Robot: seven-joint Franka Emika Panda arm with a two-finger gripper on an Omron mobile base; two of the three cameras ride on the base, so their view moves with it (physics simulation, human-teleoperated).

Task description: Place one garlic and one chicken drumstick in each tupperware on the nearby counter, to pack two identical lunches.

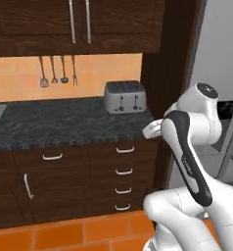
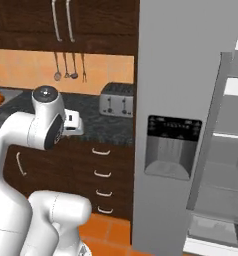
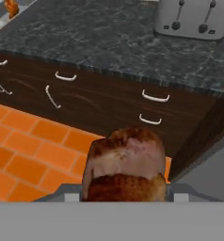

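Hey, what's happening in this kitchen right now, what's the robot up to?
The robot arm is holding a browned chicken drumstick in its gripper, above the orange tile floor in front of the drawers. It stands between the fridge, whose door is open, and the dark stone counter, where a toaster sits. A lunch container shows at the left edge of the counter, but the drumstick has yet to be packed.
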